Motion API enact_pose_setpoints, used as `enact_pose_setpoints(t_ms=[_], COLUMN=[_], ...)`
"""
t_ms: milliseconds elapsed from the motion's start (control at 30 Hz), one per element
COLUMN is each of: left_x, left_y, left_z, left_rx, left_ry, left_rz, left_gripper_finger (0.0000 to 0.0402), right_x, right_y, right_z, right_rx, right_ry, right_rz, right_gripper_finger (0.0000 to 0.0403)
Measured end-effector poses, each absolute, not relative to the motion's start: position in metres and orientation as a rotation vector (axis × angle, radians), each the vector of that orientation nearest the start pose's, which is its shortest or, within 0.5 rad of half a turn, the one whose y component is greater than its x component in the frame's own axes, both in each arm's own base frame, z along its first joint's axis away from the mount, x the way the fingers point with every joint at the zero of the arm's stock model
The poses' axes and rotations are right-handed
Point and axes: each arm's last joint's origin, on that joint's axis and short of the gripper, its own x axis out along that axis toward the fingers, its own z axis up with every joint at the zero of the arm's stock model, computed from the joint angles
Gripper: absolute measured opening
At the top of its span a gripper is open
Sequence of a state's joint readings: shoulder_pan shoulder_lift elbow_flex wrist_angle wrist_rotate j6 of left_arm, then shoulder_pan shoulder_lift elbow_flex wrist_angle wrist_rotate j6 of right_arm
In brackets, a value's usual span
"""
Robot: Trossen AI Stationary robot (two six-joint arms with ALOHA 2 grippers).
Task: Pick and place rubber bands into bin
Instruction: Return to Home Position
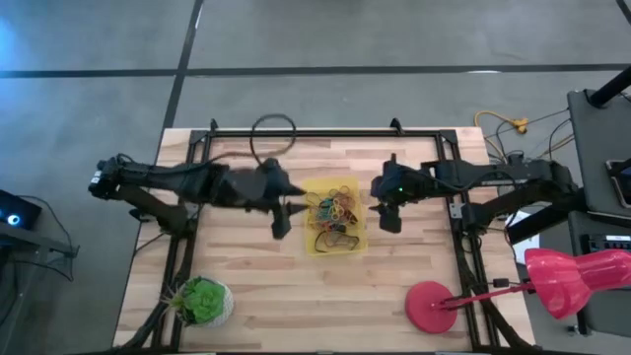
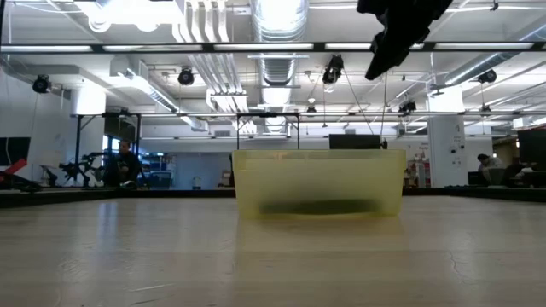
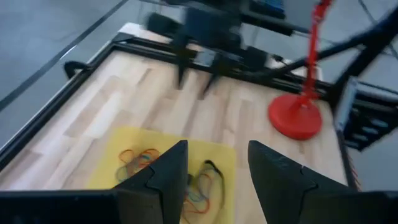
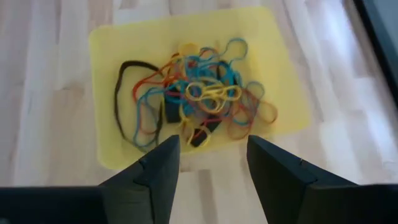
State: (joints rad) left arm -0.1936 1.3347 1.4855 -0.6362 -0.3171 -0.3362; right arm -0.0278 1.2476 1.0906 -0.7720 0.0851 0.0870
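**Now both hands empty, bands in the bin**

Evidently the pale wooden table [image 1: 256, 286] shows no loose band that I can find, so I hang above it with nothing to fetch. The small translucent yellow plastic bin [image 1: 340, 248] sits mid-table between my left gripper [image 1: 282, 219] and my right gripper [image 1: 390, 215]. Each is raised beside it, jaws spread and holding nothing, a stance I judge fit for heading home. The tangle of thin coloured rubber bands [image 4: 199, 102] lies inside the bin. From table height they are only a dark smudge through its wall, and in my wrist views my own fingers cover part of it.
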Motion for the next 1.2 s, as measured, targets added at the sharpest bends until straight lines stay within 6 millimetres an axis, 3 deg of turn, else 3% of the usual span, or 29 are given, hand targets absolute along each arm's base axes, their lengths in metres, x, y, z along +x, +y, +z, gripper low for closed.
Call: enact_pose_setpoints(t_ms=[167,400,567,733,833,967,1200], left_x=[0.262,0.235,0.227,0.232,0.237,0.233,0.194], left_y=[-0.016,-0.005,-0.009,-0.013,-0.015,-0.016,-0.013], left_z=[0.404,0.403,0.410,0.412,0.405,0.384,0.356], left_rx=[-0.280,-0.311,-0.459,-0.340,-0.311,-0.317,-0.332], left_ry=[0.382,0.309,0.282,0.263,0.221,0.178,-0.020], left_rz=[0.236,0.418,0.306,0.182,0.069,0.028,0.004], left_gripper_finger=[0.0152,0.0152,0.0152,0.0152,0.0152,0.0152,0.0152], right_x=[0.227,0.209,0.203,0.202,0.204,0.207,0.196], right_y=[-0.012,-0.011,-0.015,-0.017,-0.014,-0.019,-0.034], right_z=[0.303,0.329,0.342,0.350,0.348,0.330,0.301], right_rx=[0.114,0.151,0.083,0.158,0.215,0.301,0.371], right_ry=[0.871,0.779,0.734,0.705,0.709,0.710,0.734], right_rz=[-0.209,-0.214,-0.199,-0.231,-0.093,0.085,0.056], right_gripper_finger=[0.0171,0.0171,0.0173,0.0171,0.0169,0.0169,0.0166])
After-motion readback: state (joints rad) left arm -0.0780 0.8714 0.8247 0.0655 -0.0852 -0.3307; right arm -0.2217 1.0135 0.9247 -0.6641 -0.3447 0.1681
